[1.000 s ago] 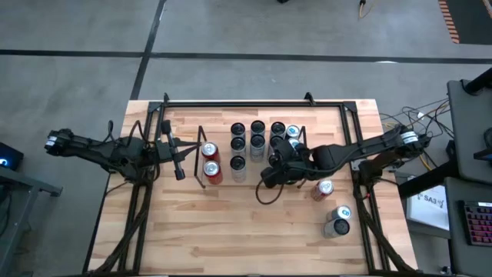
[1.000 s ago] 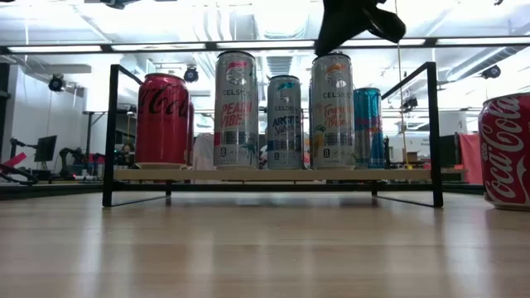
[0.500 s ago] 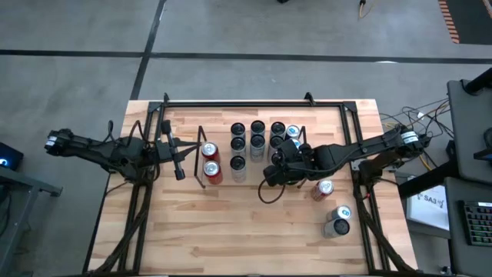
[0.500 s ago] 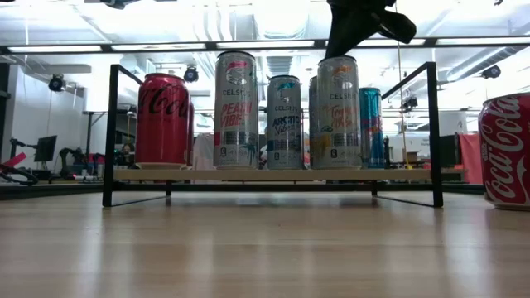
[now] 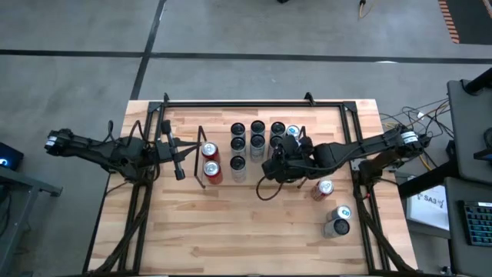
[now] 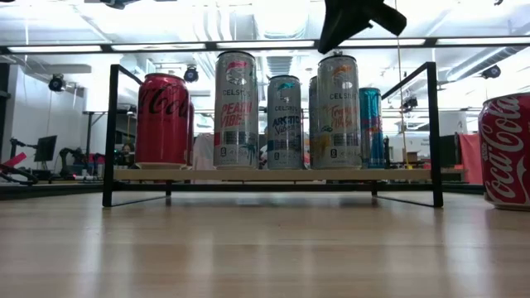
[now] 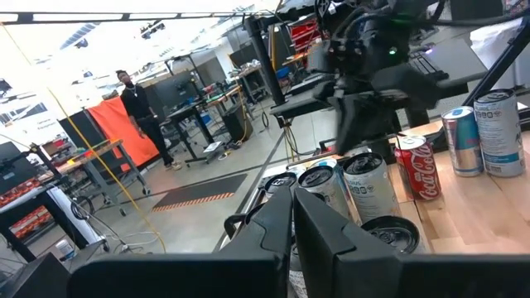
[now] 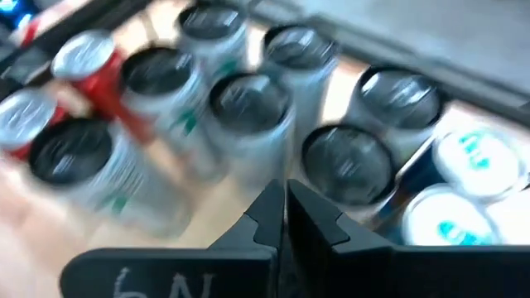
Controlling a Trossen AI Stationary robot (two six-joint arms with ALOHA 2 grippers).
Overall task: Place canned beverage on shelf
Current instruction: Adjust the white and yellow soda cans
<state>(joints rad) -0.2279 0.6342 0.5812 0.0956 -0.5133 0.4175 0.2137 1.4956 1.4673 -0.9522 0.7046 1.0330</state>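
Glossy metal cans [image 6: 237, 110] — matt wood table [image 5: 254, 231]

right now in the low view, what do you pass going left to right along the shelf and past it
shelf's left end frame → red cola can → peach vibe can → arctic vibe can → can under the right gripper → blue can → right end frame → red can off the shelf

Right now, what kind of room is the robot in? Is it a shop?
Probably not a shop; it looks like a robot lab or workshop. Past the shelf of drink cans you can see long ceiling lights, workbenches with equipment, and a person standing on the open floor.
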